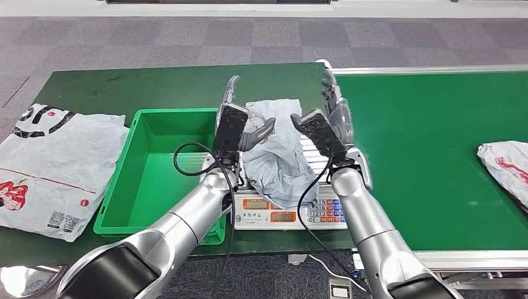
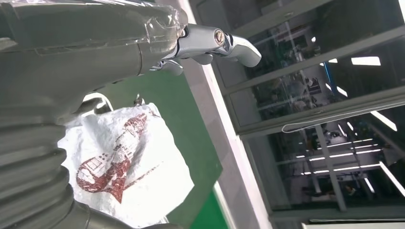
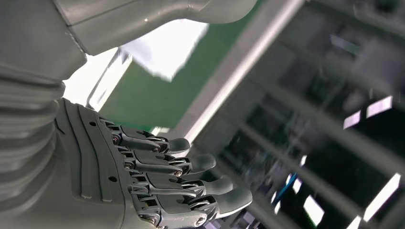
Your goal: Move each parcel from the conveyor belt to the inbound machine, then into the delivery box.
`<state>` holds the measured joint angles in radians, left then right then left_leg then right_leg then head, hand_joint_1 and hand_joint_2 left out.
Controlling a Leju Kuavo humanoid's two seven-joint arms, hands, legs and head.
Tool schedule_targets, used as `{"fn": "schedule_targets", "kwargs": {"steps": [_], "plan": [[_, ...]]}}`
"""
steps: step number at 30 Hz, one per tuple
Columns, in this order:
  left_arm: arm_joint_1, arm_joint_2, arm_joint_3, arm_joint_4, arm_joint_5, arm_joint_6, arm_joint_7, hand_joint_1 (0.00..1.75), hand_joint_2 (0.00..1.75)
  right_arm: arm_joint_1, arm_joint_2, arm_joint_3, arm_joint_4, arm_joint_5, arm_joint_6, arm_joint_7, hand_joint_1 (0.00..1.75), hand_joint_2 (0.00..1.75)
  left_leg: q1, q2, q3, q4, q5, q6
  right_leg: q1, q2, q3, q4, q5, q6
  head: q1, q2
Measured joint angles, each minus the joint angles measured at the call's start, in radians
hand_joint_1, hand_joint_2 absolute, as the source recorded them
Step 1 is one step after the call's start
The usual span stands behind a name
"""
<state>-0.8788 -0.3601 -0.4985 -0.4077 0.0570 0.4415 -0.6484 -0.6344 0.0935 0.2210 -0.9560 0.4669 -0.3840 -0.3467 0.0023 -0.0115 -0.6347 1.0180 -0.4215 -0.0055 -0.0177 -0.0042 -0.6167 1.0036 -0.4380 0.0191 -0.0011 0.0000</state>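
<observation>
Green table [image 1: 155, 87] in front, with a green conveyor belt [image 1: 423, 143] joining on the right. Resting on the scale [image 1: 280, 215] in the middle: a crinkled grey parcel [image 1: 277, 156], hanging a little over the front by the buttons. Standing one on each side of it: the left hand [image 1: 231, 121] and the right hand [image 1: 330, 121], both with fingers spread and holding nothing. Left thumb maybe touching the bag; hard to be sure.

Seems to be time to pick up the grey parcel and drop it in the green box [image 1: 118, 212] just left of the scale. Bring both hands in together and squeeze the soft bag from its two sides. Grab near the fat middle, not just a loose flap, or risk a slip. Lift straight up first, clear of the scale. Then swing left, over the wall of the box, and let go low inside. Mind the black cables [image 1: 187, 152] by the wrists.

Waiting on the belt far to the right: a white parcel [image 1: 507, 165] with red print. Lying flat on the table left of the box: a big white bag [image 1: 50, 168] with red and black marks. Beyond the table, grey carpet squares [image 1: 124, 37]. Seen from the left wrist, big glass windows [image 2: 310, 95] with long lights behind.
</observation>
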Motion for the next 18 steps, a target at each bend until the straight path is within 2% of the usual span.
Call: {"fn": "schedule_targets", "kwargs": {"steps": [5,8,14,18], "plan": [[-0.002,-0.002,-0.148,-0.004,-0.103,0.040,0.107,0.00,1.75,0.000,-0.042,-0.066,-0.006,-0.011,-0.132,0.042,0.00,1.75,0.000,0.000,0.000,0.000,0.000,0.000,0.000,0.000,0.000,0.000,0.000,0.000,0.000,0.000],[-0.004,-0.004,-0.272,-0.009,-0.175,0.051,0.201,0.00,1.75,-0.015,-0.078,-0.119,0.039,-0.018,-0.192,0.020,0.00,1.75,-0.001,-0.001,0.000,0.000,0.000,0.000,-0.001,-0.001,0.001,0.000,0.000,0.001,0.000,0.000],[-0.012,-0.007,-0.496,-0.023,-0.288,0.046,0.332,0.00,1.75,-0.015,-0.130,-0.223,0.092,-0.047,-0.209,-0.012,0.00,1.75,-0.001,0.000,0.000,0.000,-0.001,0.001,-0.001,0.000,0.000,0.000,0.000,0.001,0.000,0.000],[-0.020,-0.008,-0.628,-0.050,-0.384,-0.037,0.430,0.00,1.75,0.005,-0.155,-0.267,0.086,-0.065,-0.179,-0.005,0.00,1.75,-0.001,-0.001,0.000,0.000,-0.001,0.001,-0.001,-0.001,0.000,0.000,0.000,0.001,0.000,0.000]]}}
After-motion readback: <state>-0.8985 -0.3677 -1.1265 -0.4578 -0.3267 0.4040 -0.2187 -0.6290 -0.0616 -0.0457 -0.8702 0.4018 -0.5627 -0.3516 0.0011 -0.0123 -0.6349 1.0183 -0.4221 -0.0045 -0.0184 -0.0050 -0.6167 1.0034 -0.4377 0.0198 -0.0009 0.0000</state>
